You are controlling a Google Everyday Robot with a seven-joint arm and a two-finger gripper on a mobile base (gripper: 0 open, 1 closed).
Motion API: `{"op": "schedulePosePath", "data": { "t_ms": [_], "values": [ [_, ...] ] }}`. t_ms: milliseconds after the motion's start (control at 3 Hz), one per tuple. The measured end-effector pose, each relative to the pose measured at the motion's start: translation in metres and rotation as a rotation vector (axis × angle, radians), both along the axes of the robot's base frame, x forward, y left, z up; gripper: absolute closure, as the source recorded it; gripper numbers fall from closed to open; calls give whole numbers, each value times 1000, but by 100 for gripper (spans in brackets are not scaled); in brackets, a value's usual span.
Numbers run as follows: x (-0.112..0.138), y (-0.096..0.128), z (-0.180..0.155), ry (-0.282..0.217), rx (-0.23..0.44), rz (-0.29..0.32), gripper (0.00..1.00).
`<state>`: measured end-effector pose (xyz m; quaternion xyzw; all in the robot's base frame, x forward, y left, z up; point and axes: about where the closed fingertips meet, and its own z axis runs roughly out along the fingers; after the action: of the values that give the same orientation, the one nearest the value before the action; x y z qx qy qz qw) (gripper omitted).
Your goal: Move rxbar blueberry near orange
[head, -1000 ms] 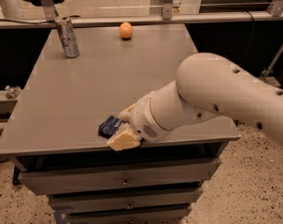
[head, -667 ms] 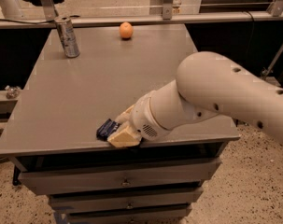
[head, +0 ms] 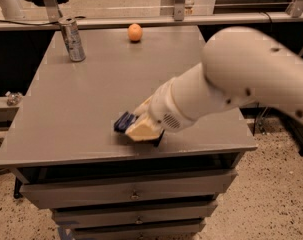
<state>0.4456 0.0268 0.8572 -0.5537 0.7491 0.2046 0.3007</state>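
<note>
Tool (head: 141, 130) placement was found low on the desk (head: 91, 99), at the edge farthest from the orange (head: 135, 32). The rxbar blueberry (head: 123, 121) was seen well apart from the orange, touching the tool and partly hidden beneath it; the tool was clamped on it. The lifting step was judged to be in hand. A carry across the desk would be needed next, then a release just beside the orange, clear of the silver can (head: 72, 39) off to the orange's side.
</note>
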Motion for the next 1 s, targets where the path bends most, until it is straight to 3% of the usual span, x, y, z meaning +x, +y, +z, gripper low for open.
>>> {"op": "schedulePosePath", "data": {
  "t_ms": [333, 667, 1000],
  "values": [
    [33, -60, 51, -40, -85, -69, 100],
    [45, -79, 90, -99, -87, -96, 100],
    [44, -79, 91, -99, -87, -95, 100]
  ]
}}
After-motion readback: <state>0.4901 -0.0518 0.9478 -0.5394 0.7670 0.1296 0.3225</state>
